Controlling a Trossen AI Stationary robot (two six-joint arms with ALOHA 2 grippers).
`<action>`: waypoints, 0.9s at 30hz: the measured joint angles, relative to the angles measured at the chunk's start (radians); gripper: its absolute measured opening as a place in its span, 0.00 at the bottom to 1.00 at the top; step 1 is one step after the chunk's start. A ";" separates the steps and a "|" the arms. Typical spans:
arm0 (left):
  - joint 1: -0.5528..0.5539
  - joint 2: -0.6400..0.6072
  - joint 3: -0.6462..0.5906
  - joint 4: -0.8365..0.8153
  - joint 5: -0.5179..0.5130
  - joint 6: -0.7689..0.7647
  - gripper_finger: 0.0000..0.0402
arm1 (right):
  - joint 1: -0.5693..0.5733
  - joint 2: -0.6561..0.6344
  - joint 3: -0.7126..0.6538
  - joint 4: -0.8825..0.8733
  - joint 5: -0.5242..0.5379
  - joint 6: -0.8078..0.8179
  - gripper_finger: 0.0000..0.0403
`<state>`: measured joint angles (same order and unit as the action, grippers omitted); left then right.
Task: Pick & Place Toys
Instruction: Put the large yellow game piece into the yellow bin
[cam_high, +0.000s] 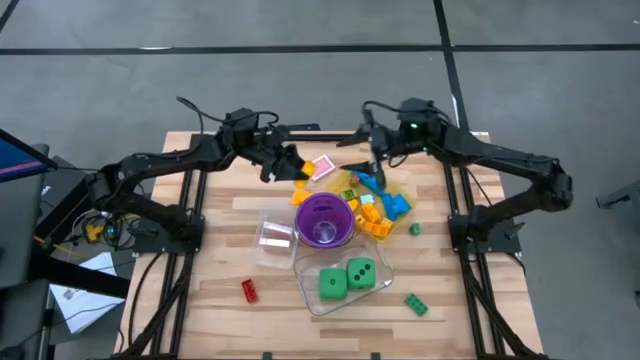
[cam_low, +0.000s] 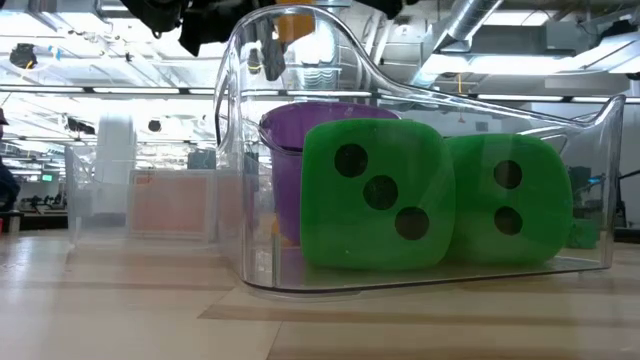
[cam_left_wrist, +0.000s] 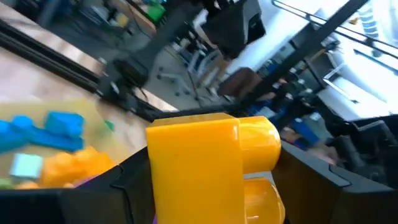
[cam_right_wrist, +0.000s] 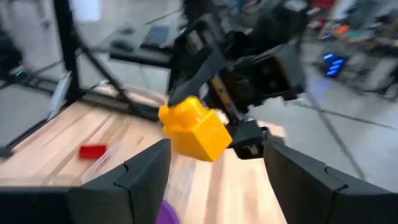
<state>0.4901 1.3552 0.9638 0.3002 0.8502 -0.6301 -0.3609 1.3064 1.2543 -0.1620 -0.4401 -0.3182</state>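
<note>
Overhead, left gripper (cam_high: 288, 166) reaching inward, clamping yellow brick (cam_high: 299, 187) above purple cup (cam_high: 324, 220), right gripper (cam_high: 375, 165) nearly level, parted, empty

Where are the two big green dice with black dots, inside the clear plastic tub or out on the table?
Inside. The high view shows both green dice sitting within the clear plastic tub, and the low view shows its see-through walls around them.

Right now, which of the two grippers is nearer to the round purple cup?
Left. The left gripper, holding a yellow plastic brick, is high above and a little behind the round purple cup; the right gripper stands farther off, over the blue bricks.
</note>
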 joint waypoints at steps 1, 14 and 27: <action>-0.006 0.000 0.000 0.000 0.014 -0.011 0.63 | 0.004 0.026 0.033 -0.036 -0.014 -0.019 0.62; -0.047 0.000 0.000 0.013 0.074 -0.112 0.63 | 0.061 0.293 0.394 -0.342 -0.139 -0.224 0.62; -0.044 0.000 0.000 0.019 0.146 -0.139 0.63 | 0.094 0.422 0.511 -0.405 -0.166 -0.285 0.62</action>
<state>0.4465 1.3552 0.9638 0.3195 0.9958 -0.7690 -0.2666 1.7283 1.7652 -0.5668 -0.6063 -0.6029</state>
